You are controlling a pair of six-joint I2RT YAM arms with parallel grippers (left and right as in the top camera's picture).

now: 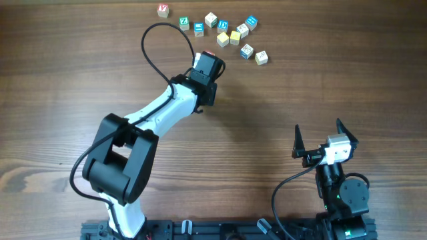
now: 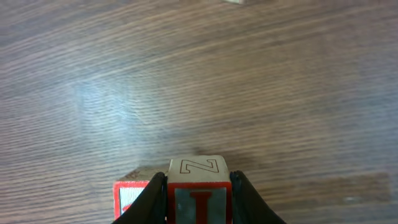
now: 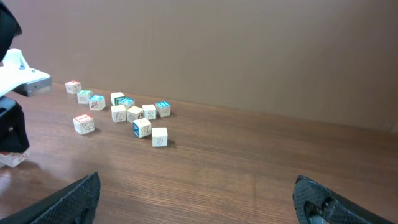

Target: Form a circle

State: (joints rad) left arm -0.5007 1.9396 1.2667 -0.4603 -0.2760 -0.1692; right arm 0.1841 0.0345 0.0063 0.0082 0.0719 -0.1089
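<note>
The task looks barely begun. The circle is so far only a loose clump of small wooden cubes at the far side of the bench, with a few more strung out to its left in an uneven line and no clear ring or hollow middle. The left fingers are closed snugly on one cube, one finger on each side. They hold it low over bare wood on the near side of the clump, apart from it. A second cube with a red border sits just beside the same fingers. The right fingers stand spread as wide as they go and hold nothing, parked well away near the front edge. What remains, by my reckoning, is nearly everything: the held cube must be carried in and the rest nudged round into a ring. The held cube shows a black-outlined letter on top and a solid red "I" on the face towards the wrist camera. From overhead, one cube bears a green "Z". The other faces — red, blue, yellow, plain — are too small to read.
</note>
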